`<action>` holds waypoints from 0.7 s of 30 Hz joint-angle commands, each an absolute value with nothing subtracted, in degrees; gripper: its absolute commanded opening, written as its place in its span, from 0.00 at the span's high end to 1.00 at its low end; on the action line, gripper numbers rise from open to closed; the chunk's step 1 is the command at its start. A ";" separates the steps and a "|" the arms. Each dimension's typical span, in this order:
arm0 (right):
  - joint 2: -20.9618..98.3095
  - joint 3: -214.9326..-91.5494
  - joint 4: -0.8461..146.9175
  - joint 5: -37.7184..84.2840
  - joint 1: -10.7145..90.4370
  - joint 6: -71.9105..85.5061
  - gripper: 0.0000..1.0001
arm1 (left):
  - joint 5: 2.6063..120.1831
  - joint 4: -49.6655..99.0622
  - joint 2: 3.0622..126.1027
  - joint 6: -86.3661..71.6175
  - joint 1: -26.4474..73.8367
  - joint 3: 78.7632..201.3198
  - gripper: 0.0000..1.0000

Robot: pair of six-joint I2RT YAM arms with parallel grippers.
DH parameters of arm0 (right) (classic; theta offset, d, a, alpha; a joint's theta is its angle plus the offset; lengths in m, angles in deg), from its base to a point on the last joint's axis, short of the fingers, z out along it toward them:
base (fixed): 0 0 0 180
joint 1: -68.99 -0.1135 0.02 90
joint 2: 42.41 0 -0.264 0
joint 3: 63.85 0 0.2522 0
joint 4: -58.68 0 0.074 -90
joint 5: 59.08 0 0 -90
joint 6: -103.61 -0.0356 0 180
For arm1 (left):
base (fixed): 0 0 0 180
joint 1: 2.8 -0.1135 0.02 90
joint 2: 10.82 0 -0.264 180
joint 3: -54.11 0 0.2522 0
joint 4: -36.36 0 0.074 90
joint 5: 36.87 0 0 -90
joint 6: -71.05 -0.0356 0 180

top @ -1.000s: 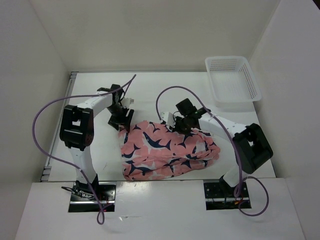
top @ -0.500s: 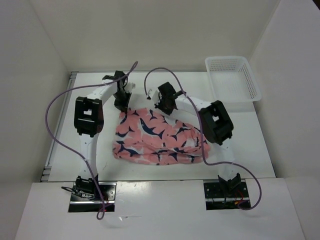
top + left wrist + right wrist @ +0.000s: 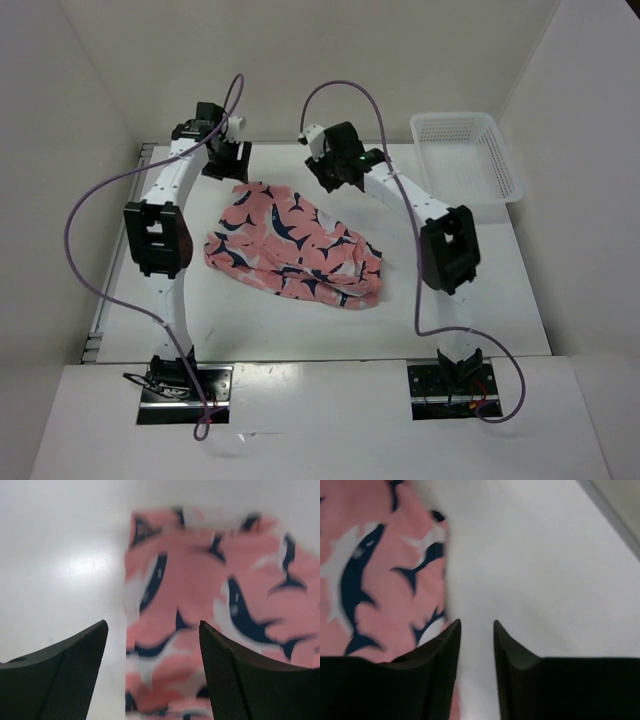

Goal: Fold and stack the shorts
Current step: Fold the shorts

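Observation:
The coral-pink shorts [image 3: 290, 245] with navy and white sharks lie crumpled in the middle of the table, stretching from far left to near right. My left gripper [image 3: 226, 160] hangs above the table just beyond their far-left corner, jaws wide open and empty. In the left wrist view the gripper [image 3: 152, 622] is over the edge of the shorts [image 3: 200, 605]. My right gripper [image 3: 336, 172] is beyond their far edge. In the right wrist view it [image 3: 476, 621] is parted a little over bare table, with the shorts [image 3: 375, 580] to its left.
A white mesh basket [image 3: 466, 156] stands at the far right corner of the table. White walls enclose the table on three sides. Purple cables loop above both arms.
The right gripper dragged the shorts toward the far left, then let go and rose beyond the far edge. The shorts now lie further back.

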State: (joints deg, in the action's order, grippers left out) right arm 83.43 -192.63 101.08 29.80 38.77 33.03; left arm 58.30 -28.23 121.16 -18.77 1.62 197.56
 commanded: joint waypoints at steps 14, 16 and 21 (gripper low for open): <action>44.44 -147.57 116.19 8.42 36.91 49.02 0.39 | 61.74 -24.32 99.65 -18.95 -0.52 157.17 0.18; 43.65 -146.96 118.22 9.65 36.91 51.40 0.39 | 61.75 -24.34 99.65 -18.95 -0.52 154.99 0.18; 42.32 -145.73 122.80 9.04 35.60 53.69 0.38 | 61.75 -27.41 97.28 -18.95 -1.05 153.04 0.24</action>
State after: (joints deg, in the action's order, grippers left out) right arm 45.69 -146.38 118.77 10.78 37.18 50.47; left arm 60.34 -24.50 99.65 -18.70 -0.59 153.58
